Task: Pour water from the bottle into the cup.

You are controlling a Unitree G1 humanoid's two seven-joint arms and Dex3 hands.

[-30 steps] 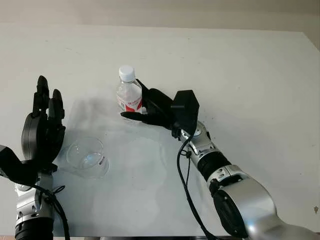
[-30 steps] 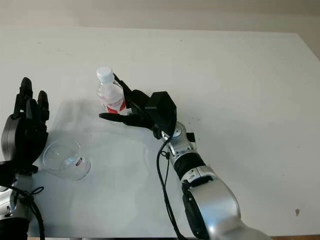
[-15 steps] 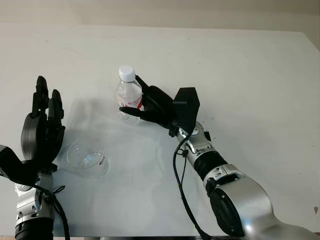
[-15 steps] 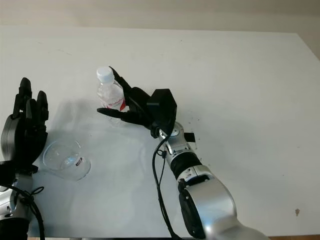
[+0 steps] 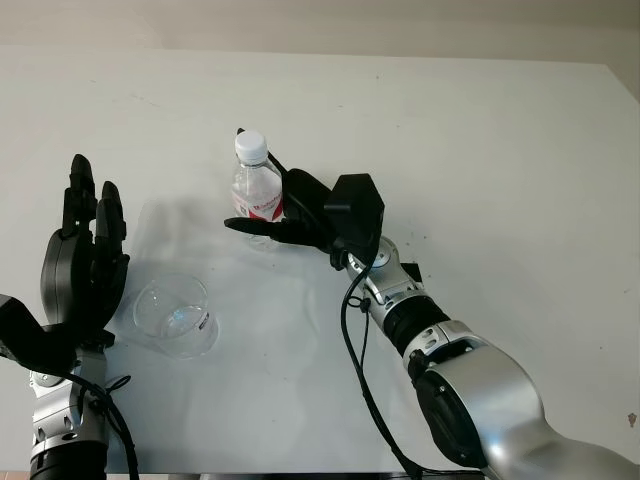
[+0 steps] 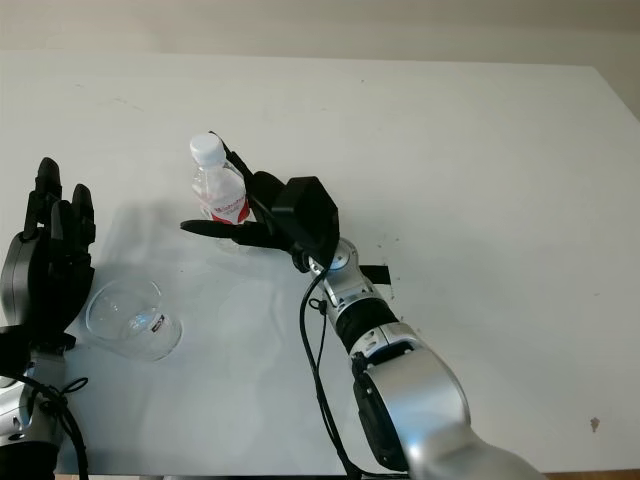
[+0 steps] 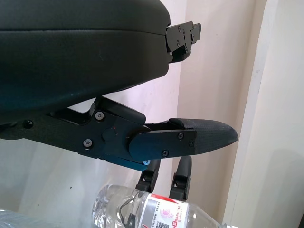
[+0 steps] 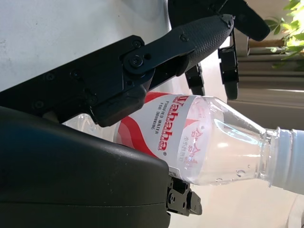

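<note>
A white tabletop (image 5: 480, 130) seen from above carries two things. At the far left, the robot's left hand (image 5: 82, 265) is raised with its palm upright beside the cup, holding nothing, its fingers (image 5: 88, 192) straight and pointing away from the robot; it seems parked there, perhaps ready to steady the cup later. Just to its right, a clear plastic cup (image 5: 177, 316) sits on the tabletop, mouth open upward and looking empty, well apart from the bottle. Further right, near the middle of the tabletop, a small clear water bottle (image 5: 256, 193) with a white cap and a red-and-white label stands upright. The right hand (image 5: 305, 212) reaches in from the lower right and is open around the bottle's lower half at label height, one finger (image 5: 262, 227) crossing in front and the others behind. The close wrist view shows the bottle lying against the palm with the fingers still spread, so the hand is in place around it but not yet gripping it. Gripping low on the body would leave the neck clear for tipping toward the cup. The cap looks to be on, so pouring has not begun.
</note>
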